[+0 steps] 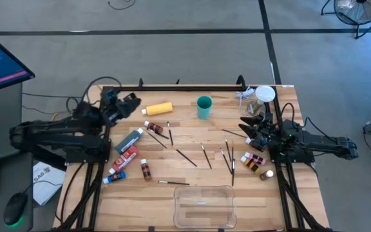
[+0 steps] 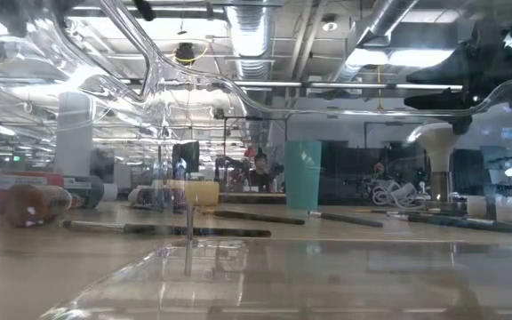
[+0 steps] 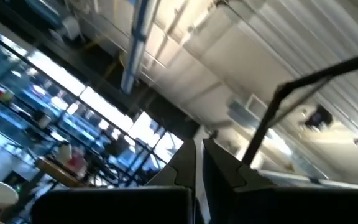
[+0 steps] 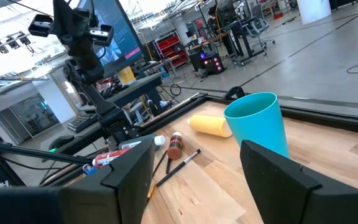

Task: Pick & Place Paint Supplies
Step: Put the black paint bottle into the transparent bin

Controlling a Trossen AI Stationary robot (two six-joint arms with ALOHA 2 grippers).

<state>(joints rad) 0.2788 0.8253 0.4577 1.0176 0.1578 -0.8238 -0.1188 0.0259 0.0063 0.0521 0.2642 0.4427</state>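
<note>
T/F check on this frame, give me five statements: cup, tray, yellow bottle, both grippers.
1. The teal cup stands upright on the table. True.
2. The clear tray already holds several brushes. False: nothing shows inside it; the brushes lie on the wood beyond it.
3. The yellow bottle lies on its side, on the left arm's side of the cup. True.
4. The right gripper is shut on a brush. False: its fingers stand open and hold nothing, facing the cup.
5. The left gripper is shut. True: its fingers meet and it points up, away from the table.
</note>
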